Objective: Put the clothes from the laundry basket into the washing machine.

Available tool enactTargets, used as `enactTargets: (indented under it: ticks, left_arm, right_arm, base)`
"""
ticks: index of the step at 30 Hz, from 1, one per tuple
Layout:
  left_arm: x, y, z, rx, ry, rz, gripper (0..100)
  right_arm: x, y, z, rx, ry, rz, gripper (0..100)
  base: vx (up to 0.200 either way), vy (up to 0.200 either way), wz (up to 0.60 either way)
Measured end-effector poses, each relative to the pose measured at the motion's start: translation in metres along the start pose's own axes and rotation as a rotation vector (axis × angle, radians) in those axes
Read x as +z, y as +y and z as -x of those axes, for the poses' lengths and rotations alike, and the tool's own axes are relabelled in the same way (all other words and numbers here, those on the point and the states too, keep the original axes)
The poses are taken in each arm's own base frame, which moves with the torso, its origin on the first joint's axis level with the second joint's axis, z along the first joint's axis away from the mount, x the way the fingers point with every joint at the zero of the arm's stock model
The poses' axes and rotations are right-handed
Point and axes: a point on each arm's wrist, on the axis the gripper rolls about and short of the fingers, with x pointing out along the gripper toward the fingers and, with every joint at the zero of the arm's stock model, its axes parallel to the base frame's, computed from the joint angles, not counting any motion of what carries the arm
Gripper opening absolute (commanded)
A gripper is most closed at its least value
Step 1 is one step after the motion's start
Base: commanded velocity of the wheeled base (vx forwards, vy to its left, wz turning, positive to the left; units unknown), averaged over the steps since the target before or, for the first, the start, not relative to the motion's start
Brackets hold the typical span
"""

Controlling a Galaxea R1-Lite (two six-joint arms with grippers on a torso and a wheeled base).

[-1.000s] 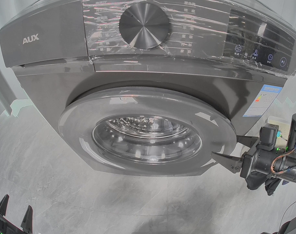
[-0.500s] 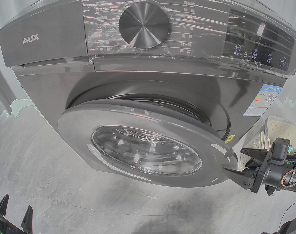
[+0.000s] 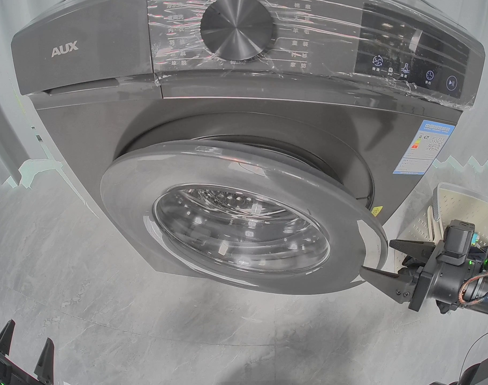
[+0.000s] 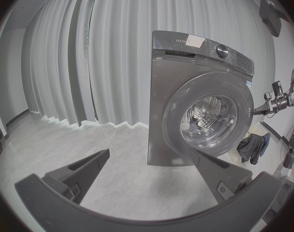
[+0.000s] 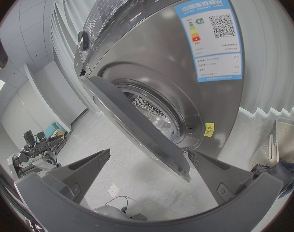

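Door [image 3: 244,225] ajar, hinge 9 o'clock. Free edge at 4 o'clock sits between spread jaws of right gripper [image 3: 392,264]. Clothes [image 4: 251,145] on laundry basket [image 3: 466,204], 3 o'clock of washing machine [image 3: 83,129]; right arm nearer. Left gripper [image 3: 22,348] spread, 7 o'clock, well apart.

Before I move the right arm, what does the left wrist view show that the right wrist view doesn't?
Left wrist view: the whole grey front-loading washing machine from the side, its round glass-windowed door face-on, the right gripper at that door's free edge.
Right wrist view: the gap behind the ajar door, the perforated steel drum inside the opening, a yellow sticker beside it, and the door's edge between the open gripper's fingers.
Both: machine, door, the white laundry basket with dark clothes draped over it.
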Motion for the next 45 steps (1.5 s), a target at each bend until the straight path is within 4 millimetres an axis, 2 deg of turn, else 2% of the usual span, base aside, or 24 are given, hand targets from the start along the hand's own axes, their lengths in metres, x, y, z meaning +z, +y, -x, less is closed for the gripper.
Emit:
enactTargets:
  ticks: [7, 14, 20, 25, 32, 39, 45]
  left_arm:
    - [0.0, 0.0, 0.0, 0.0, 0.0, 0.0, 100]
    - [0.0, 0.0, 0.0, 0.0, 0.0, 0.0, 100]
    - [0.0, 0.0, 0.0, 0.0, 0.0, 0.0, 100]
    - [0.0, 0.0, 0.0, 0.001, 0.0, 0.0, 100]
    - [0.0, 0.0, 0.0, 0.001, 0.0, 0.0, 100]
    - [0.0, 0.0, 0.0, 0.001, 0.0, 0.0, 100]
    - [0.0, 0.0, 0.0, 0.001, 0.0, 0.0, 100]
  right_arm:
    - [-0.008, 0.004, -0.014, 0.022, 0.037, 0.009, 100]
    - [-0.017, 0.008, -0.006, 0.042, 0.068, 0.016, 100]
    - [-0.015, 0.006, 0.0, 0.012, 0.043, 0.031, 100]
    - [-0.007, 0.003, -0.011, -0.041, 0.021, 0.04, 100]
    - [-0.01, 0.006, -0.026, -0.02, 0.061, 0.046, 100]
    - [-0.021, 0.012, -0.02, 0.018, 0.102, 0.054, 100]
    - [-0.016, 0.011, -0.02, 0.003, 0.077, 0.053, 100]
  base:
    - [0.0, 0.0, 0.0]
    - [0.0, 0.0, 0.0]
    - [-0.033, 0.0, 0.0]
    - [-0.2, 0.0, 0.0]
    - [0.0, 0.0, 0.0]
    - [0.0, 0.0, 0.0]
    - [-0.067, 0.0, 0.0]
